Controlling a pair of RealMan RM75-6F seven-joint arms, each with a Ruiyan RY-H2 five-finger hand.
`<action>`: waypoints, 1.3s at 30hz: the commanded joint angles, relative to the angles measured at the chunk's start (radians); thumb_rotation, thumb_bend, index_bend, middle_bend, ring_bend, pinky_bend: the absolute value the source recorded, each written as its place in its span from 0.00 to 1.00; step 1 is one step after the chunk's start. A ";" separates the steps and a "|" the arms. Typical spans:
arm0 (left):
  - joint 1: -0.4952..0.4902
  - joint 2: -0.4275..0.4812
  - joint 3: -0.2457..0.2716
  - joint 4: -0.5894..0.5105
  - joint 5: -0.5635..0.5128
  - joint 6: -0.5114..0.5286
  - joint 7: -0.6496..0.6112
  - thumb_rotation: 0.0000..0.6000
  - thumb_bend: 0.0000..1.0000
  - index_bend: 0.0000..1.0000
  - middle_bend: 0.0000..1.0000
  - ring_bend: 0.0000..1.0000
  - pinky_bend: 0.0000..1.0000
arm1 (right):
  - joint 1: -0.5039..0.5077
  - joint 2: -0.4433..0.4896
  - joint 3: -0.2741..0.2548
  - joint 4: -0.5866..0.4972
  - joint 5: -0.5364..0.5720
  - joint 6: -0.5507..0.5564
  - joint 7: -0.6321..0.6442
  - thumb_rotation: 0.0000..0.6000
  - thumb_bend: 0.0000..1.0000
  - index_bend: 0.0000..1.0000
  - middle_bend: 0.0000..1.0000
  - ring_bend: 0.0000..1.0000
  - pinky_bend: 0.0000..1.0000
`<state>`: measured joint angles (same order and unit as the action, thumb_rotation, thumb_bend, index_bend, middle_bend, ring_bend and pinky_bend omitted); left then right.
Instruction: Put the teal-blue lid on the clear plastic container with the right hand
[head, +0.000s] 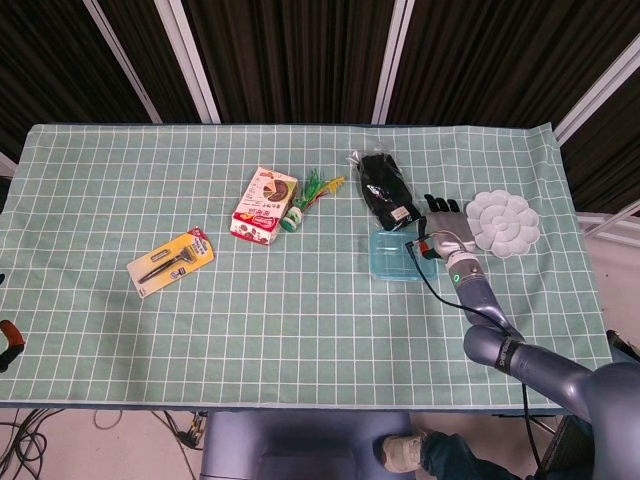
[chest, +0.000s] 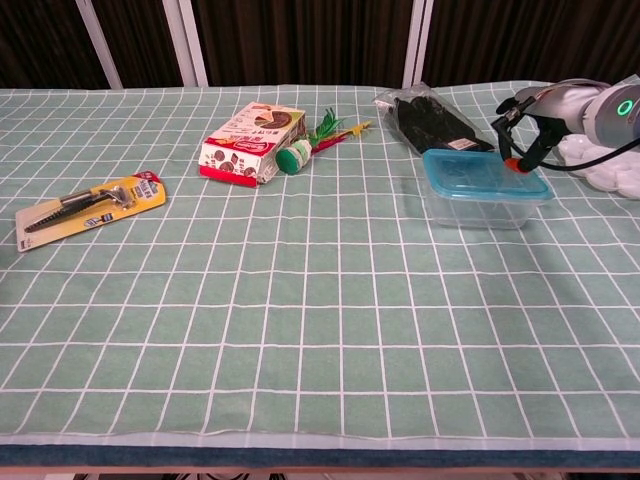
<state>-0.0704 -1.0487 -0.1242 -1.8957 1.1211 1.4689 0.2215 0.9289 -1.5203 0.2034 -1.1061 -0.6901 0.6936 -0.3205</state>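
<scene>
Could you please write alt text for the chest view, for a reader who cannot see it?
The right hand rests at the far right corner of the teal-blue lid, which sits on the clear plastic container on a green checked tablecloth. Further left lie a packaged black glove, a snack box and a carded tool.
</scene>
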 joint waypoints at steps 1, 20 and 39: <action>0.000 -0.001 0.000 0.001 -0.001 -0.001 0.001 1.00 0.77 0.05 0.00 0.00 0.00 | -0.016 0.017 0.030 -0.034 -0.049 0.056 0.042 1.00 0.46 0.59 0.03 0.00 0.00; 0.002 0.001 -0.002 -0.006 0.015 0.010 -0.008 1.00 0.77 0.05 0.00 0.00 0.00 | -0.179 0.188 -0.044 -0.364 -0.277 0.217 0.116 1.00 0.46 0.59 0.03 0.00 0.00; 0.003 -0.002 0.000 -0.004 0.018 0.014 -0.002 1.00 0.77 0.05 0.00 0.00 0.00 | -0.195 0.155 -0.054 -0.359 -0.306 0.204 0.111 1.00 0.46 0.59 0.03 0.00 0.00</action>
<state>-0.0675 -1.0509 -0.1246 -1.8993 1.1392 1.4826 0.2196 0.7345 -1.3652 0.1500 -1.4651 -0.9964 0.8990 -0.2087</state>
